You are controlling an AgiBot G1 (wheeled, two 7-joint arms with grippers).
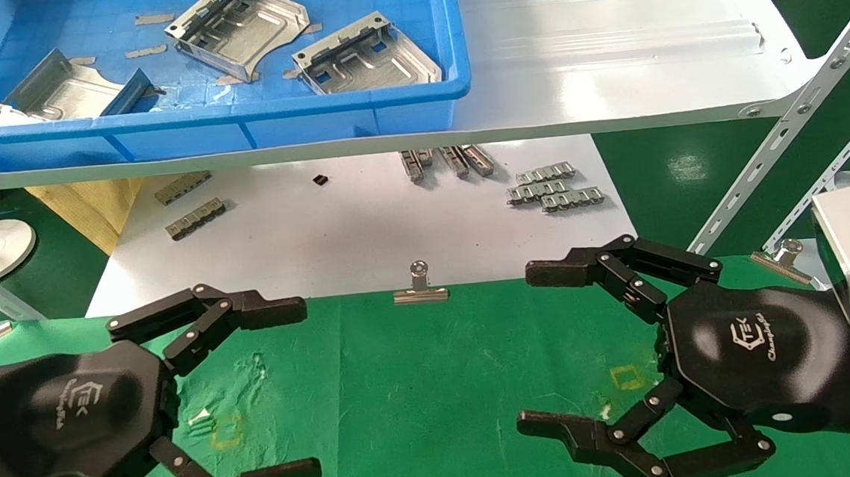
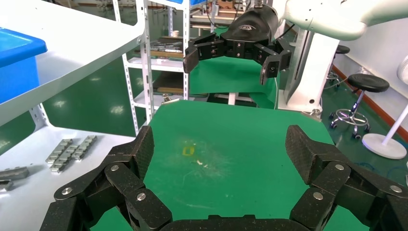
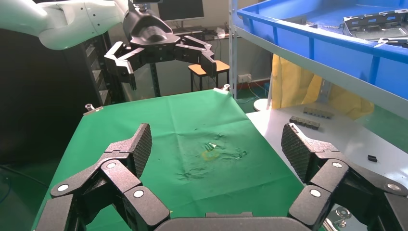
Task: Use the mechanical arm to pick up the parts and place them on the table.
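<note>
Closest in, at the bottom of the head view, both arms hover over the table [image 1: 420,388], its green cloth wrinkled and marked with small yellow squares [image 1: 627,378]. The left gripper [image 1: 308,389] sits at lower left, its black fingers spread wide with nothing between them; the right gripper [image 1: 526,347] mirrors it at lower right, likewise released and empty, its white logo showing on the hexagonal palm. Each wrist view confirms it — the left gripper [image 2: 219,144] and the right gripper [image 3: 216,139] frame only bare green cloth between their pads.

At the cloth's far edge, mid-frame, a silver binder clip [image 1: 419,287] pins it down. Beyond lies a matte white board [image 1: 335,237] scattered with small grey segmented strips [image 1: 552,188], well apart from both grippers.

Farthest back, at upper left, a blue bin [image 1: 237,121] rests on a glossy white shelf [image 1: 606,54]. The parts [image 1: 363,54] lie inside it — three silver-grey stamped plates, one at the left, one in the middle, one near the right wall.
</note>
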